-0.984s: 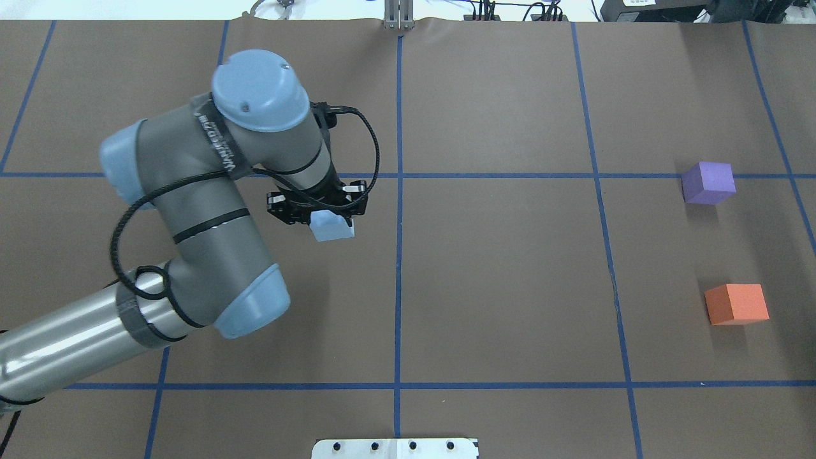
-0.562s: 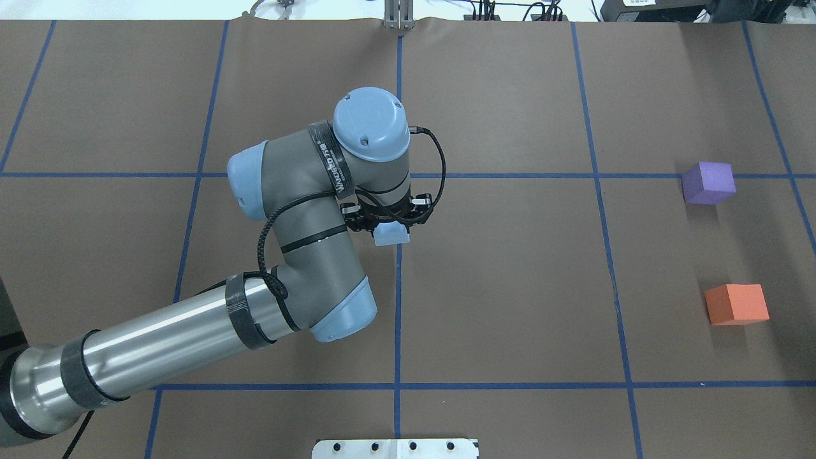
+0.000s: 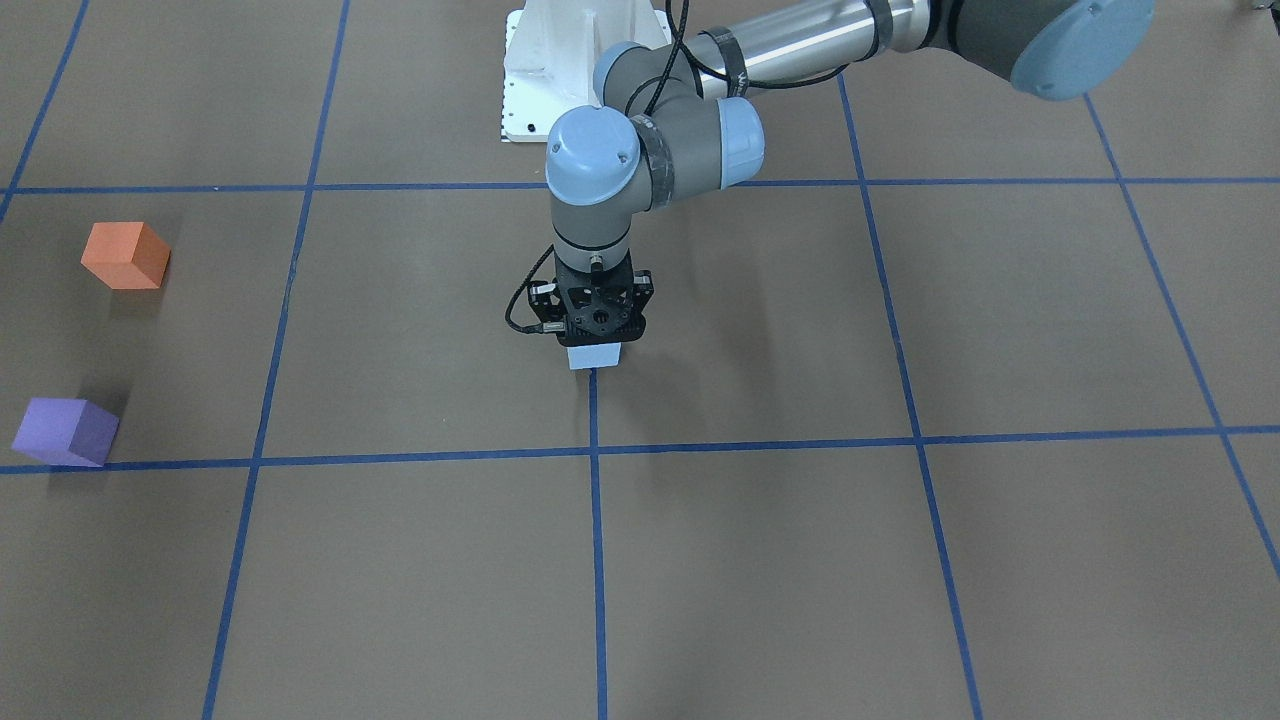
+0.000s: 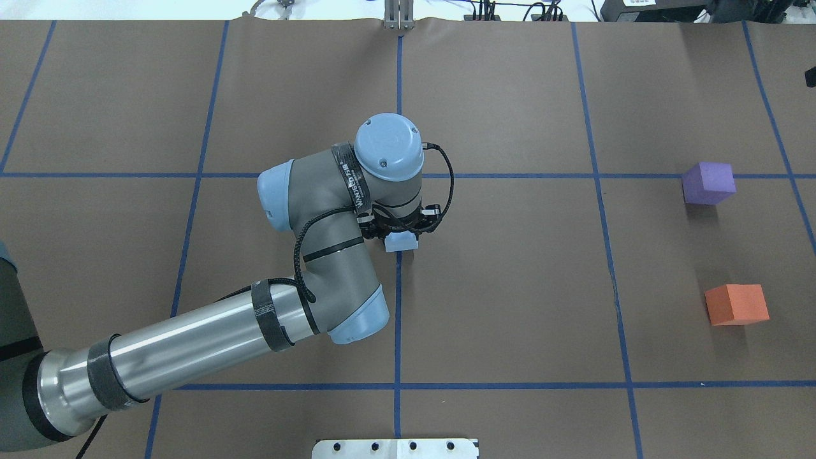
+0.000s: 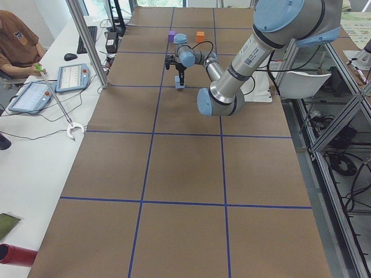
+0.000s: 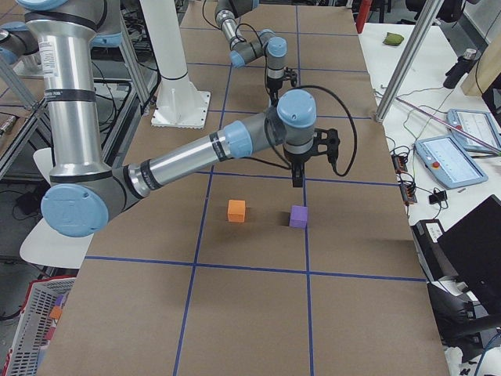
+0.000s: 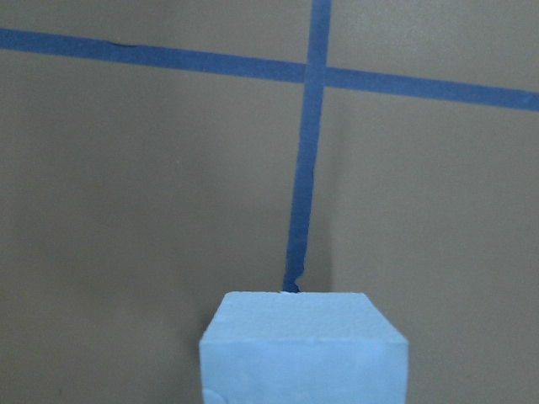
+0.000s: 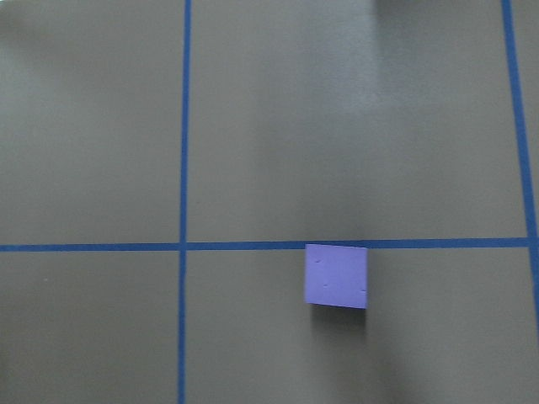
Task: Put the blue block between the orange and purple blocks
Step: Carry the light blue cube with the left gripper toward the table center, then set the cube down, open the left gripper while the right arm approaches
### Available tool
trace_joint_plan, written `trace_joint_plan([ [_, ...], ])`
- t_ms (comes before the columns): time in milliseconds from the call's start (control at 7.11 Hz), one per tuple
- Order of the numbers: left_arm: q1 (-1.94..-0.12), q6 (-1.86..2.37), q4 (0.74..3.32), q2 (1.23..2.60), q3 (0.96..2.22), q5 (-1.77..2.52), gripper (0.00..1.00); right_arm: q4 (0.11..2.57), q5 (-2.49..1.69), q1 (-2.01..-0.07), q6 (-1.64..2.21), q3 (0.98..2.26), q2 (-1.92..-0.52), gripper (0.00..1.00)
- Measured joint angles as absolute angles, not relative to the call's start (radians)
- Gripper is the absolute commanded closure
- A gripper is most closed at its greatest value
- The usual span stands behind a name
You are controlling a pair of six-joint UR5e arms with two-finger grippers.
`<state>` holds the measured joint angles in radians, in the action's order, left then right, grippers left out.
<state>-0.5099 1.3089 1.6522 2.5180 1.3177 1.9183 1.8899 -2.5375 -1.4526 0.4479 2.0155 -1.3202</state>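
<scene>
My left gripper (image 4: 401, 231) is shut on the light blue block (image 4: 401, 241) and holds it low over the table's centre tape line; the front view shows the gripper (image 3: 596, 338) and the block (image 3: 594, 356) too. The block fills the bottom of the left wrist view (image 7: 303, 345). The purple block (image 4: 707, 183) and the orange block (image 4: 736, 305) sit far right, with a gap between them. My right gripper (image 6: 297, 180) hangs above the purple block (image 8: 336, 276); I cannot tell whether it is open.
Blue tape lines grid the brown table cover (image 4: 510, 287). The white robot base plate (image 4: 395, 448) sits at the near edge. Operators' desks with tablets (image 5: 72, 75) flank the far side, with a metal post (image 5: 87, 46).
My left arm has swung right with the blue block in its grip, from left of centre to the centre tape line. The purple and orange blocks have not moved.
</scene>
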Motion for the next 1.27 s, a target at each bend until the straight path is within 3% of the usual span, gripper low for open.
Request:
trace_joint_plan([
  [562, -0.514, 1.304, 1.648, 2.519, 1.345, 1.919, 0.0, 2.016, -2.529, -1.327, 0.686, 2.063, -1.119, 0.0],
  [984, -0.615, 1.256, 1.577, 2.499, 1.452, 2.043, 0.0, 2.013, -2.395, -1.115, 0.93, 2.069, -0.986, 0.0],
  [1266, -0.698, 1.118, 1.483, 2.396, 1.585, 2.091, 0.0, 2.008, -2.243, -0.935, 1.031, 2.036, -0.893, 0.0],
])
